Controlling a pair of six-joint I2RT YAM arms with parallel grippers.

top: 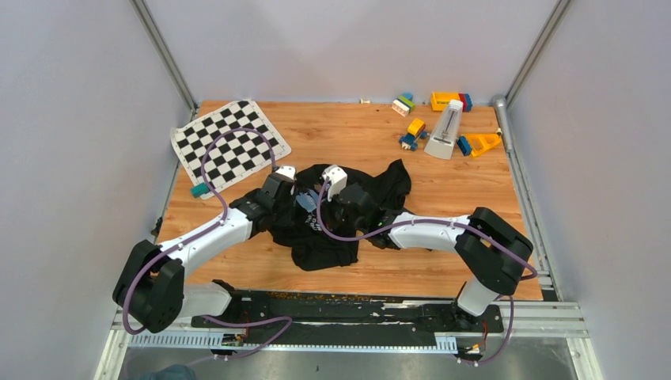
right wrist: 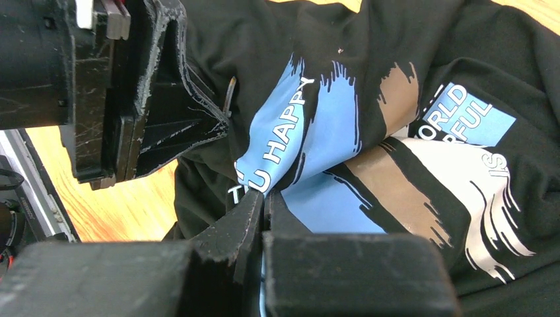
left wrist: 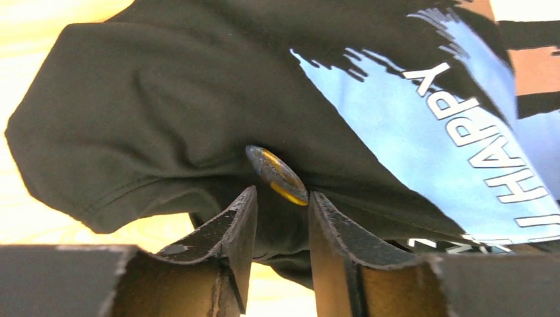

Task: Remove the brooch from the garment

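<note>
The garment (top: 380, 186), a black T-shirt with a blue, white and brown print, lies bunched mid-table. The brooch (left wrist: 277, 175), a small round disc seen edge-on, sticks out of a raised fold of black cloth (left wrist: 165, 112). My left gripper (left wrist: 282, 195) is open, its fingertips (left wrist: 245, 201) standing either side of the brooch's lower edge with a gap between them. My right gripper (right wrist: 265, 197) is shut on a fold of the garment's blue print (right wrist: 317, 125), holding it up. From above, the two grippers (top: 299, 198) (top: 323, 212) meet over the shirt. The brooch is hidden in the top view.
A black-and-white chequered mat (top: 229, 142) lies at the back left, with a small teal piece (top: 198, 190) by its corner. Coloured toy blocks (top: 411, 103) and a white wedge-shaped object (top: 445, 131) stand at the back right. Purple cables loop over both arms.
</note>
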